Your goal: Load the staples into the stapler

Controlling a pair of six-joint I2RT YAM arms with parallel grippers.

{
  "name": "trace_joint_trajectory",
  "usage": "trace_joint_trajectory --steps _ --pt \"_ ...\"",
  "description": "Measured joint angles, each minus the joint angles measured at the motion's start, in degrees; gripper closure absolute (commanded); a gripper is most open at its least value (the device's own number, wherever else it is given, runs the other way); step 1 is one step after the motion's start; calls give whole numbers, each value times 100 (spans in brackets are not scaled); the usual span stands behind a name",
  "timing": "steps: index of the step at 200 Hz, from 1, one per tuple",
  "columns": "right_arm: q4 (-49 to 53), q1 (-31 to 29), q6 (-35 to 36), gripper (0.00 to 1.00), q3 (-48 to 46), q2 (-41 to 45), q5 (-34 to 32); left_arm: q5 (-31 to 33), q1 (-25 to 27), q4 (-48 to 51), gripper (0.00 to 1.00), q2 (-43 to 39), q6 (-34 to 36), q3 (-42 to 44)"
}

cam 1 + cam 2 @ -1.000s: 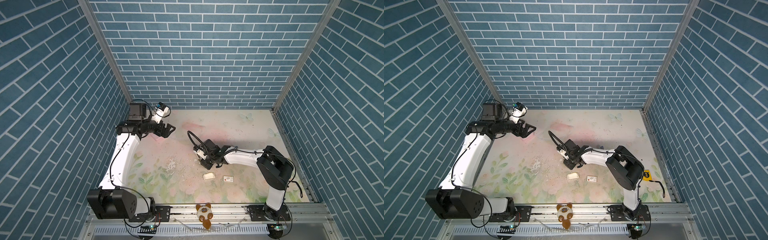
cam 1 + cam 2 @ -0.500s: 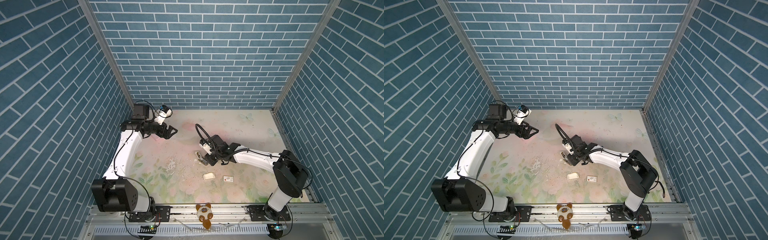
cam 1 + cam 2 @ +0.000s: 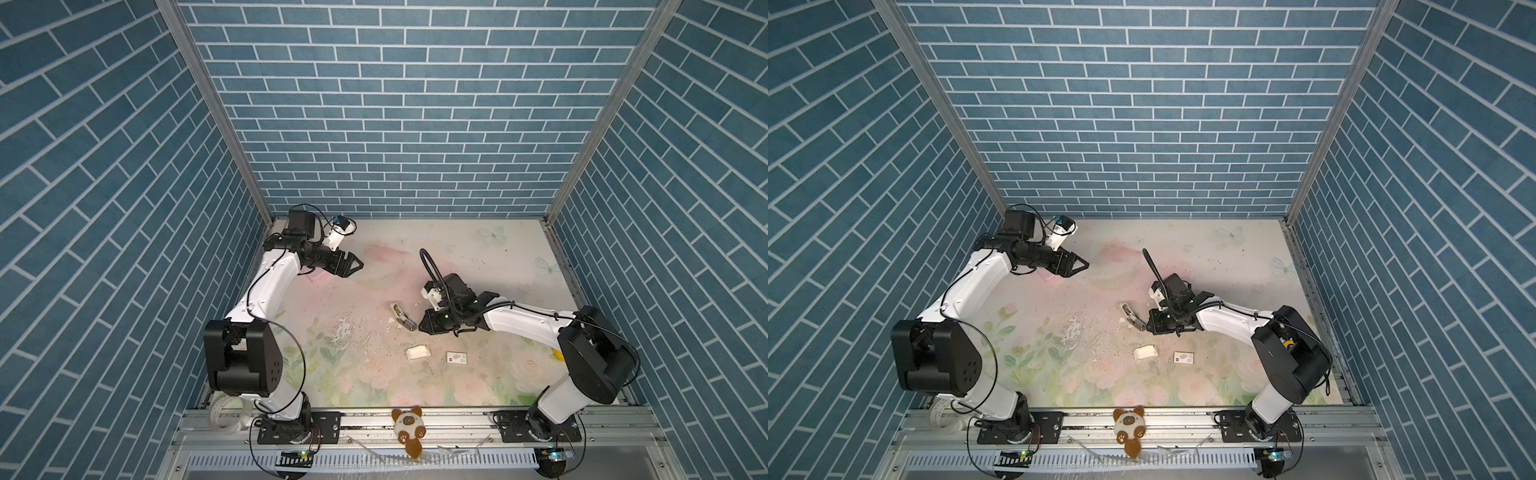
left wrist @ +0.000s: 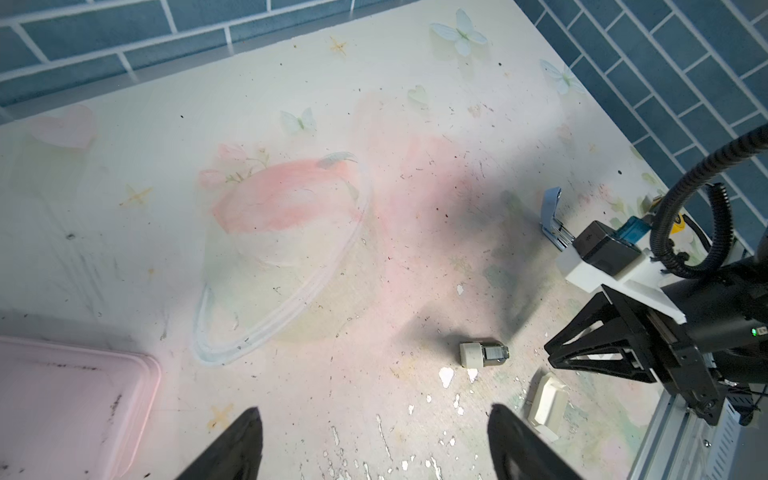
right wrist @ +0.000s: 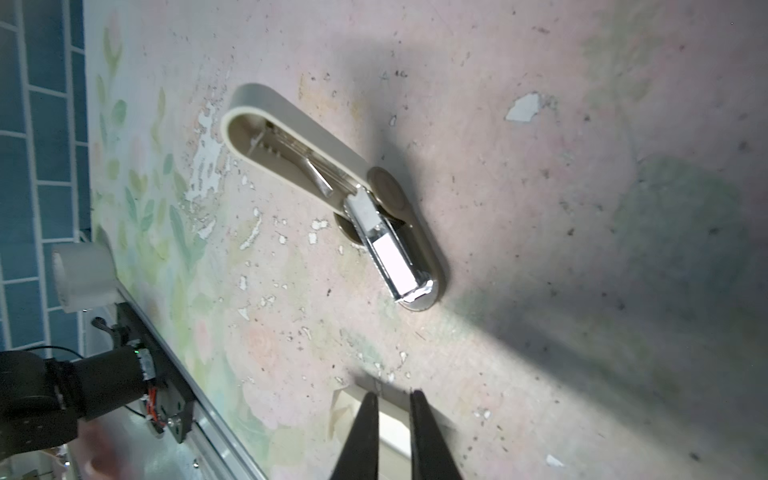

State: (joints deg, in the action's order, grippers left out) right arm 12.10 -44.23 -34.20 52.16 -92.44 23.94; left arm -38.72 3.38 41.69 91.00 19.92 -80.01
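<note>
Honestly, nothing legible anywhere. The white sleeve (image 3: 457,358) has a red mark and some grey print, but it's way too small to read.

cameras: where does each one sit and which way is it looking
Top views: high overhead, looking down at the table; left arm and right arm show.
Left wrist: on the left arm, looking across the table at the stapler; own open jaws and the right gripper show.
Right wrist: on the right arm, looking down at the stapler; own jaws show.
Shared: the stapler is in all four.
</note>
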Motion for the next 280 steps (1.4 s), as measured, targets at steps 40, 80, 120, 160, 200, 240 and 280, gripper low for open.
trace_joint_trajectory --steps 40,80,120,160,200,240,280 --pt "-315 7 -227 85 9 -439 433 -50 20 -35 14 -37 -2 0" --pt "-413 15 -306 85 35 -697 719 -70 20 -52 14 -68 -4 26" --pt "-492 28 -304 84 103 -933 866 -109 22 -90 14 -142 -4 87" --pt "-553 79 -302 84 249 -1180 905 -125 35 -131 14 -142 -22 87" --pt "-437 210 -240 84 284 -1200 822 -127 68 -136 14 -142 -24 90" --pt "-256 304 -129 84 452 -1305 745 -144 85 -146 14 -162 -105 92" --pt "-133 343 20 83 612 -1381 627 -144 140 -153 14 -262 -114 98"
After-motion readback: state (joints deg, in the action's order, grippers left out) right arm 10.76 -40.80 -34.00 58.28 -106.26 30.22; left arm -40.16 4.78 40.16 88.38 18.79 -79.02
